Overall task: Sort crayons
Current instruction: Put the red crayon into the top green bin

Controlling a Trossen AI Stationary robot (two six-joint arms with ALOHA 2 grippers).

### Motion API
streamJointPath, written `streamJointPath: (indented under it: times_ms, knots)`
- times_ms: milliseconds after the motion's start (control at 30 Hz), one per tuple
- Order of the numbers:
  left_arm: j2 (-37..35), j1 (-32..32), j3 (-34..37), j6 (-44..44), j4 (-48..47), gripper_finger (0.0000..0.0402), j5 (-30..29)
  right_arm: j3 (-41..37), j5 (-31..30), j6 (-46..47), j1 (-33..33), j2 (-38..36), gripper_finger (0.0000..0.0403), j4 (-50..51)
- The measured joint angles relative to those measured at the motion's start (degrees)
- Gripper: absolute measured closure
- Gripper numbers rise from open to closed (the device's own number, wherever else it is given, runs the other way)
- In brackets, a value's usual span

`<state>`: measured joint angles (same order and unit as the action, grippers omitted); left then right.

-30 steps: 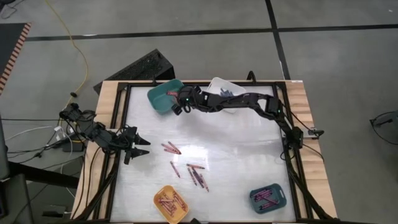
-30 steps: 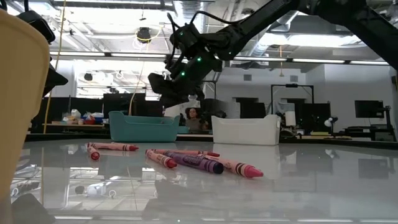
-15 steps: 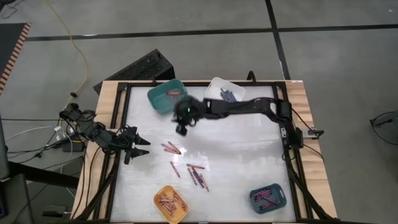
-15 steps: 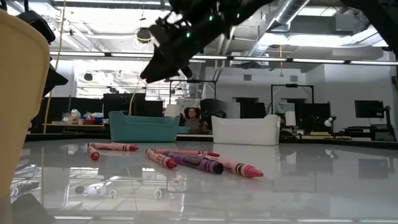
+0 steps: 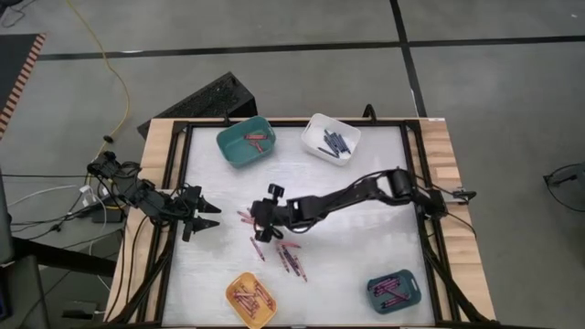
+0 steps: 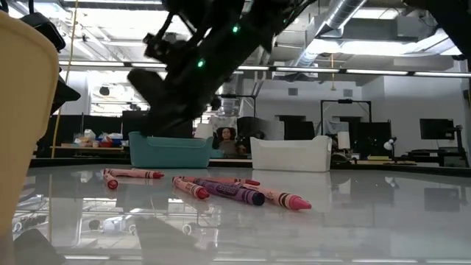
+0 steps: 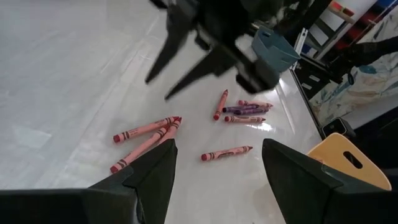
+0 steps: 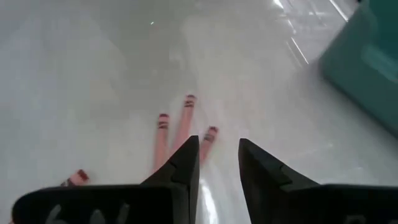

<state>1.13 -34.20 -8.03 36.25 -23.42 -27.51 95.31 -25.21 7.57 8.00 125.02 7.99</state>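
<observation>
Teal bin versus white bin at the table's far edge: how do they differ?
The teal bin holds red crayons; the white bin holds dark blue crayons. The teal bin sits toward the left arm's side, the white bin toward the right's. Both are open-topped.

So the table (image 5: 366, 265) is sitting there with its glossy white top and a wooden border running around it, catching reflections. Four bins are hanging out on it: a teal bin (image 5: 234, 144) and a white bin (image 5: 316, 127) sitting near each other along the far edge, then a yellow bin (image 5: 236, 303) and a darker teal tray (image 5: 413, 294) sitting well apart along the near edge. A yellow cable (image 5: 103, 64) is snaking across the grey floor, and a person (image 6: 227, 138) is showing way back in the room.
</observation>
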Motion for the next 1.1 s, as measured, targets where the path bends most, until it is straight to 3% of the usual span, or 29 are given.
streamJointPath:
  times_ms: [200,433,1100]
  knots:
    - [0.0,0.0,0.0,0.0,0.0,0.0174,0.0,0.0,-0.1,2.2,-0.5,3.7,0.0296,-3.6]
    - [0.0,0.0,0.0,0.0,0.0,0.0174,-0.1,0.0,4.1,5.1,-1.8,3.7,0.0296,-3.1]
    - [0.0,0.0,0.0,0.0,0.0,0.0174,-0.1,0.0,4.2,6.5,-0.9,3.7,0.0296,-2.8]
